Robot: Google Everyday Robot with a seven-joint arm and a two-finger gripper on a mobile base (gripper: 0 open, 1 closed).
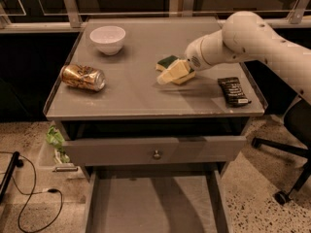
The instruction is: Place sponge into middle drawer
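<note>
hand [174, 73] at sponge [167, 61] on tabletop [131, 95]; grip: cannot tell; middle drawer [150, 205] open.

**Arm** [265, 42]: one, white, smooth-shelled. It enters from the right edge, rises leftward to a large rounded joint, then slopes down to the left.

**Wrist** [203, 56]: short white cylinder with a small dark round mark on its side, angled down and left.

**Gripper** [174, 72]: pale yellowish, extending from the wrist with its tip pointing left and slightly down. It sits low over the right-centre part of the table [131, 93], with a soft shadow beneath it.
</note>
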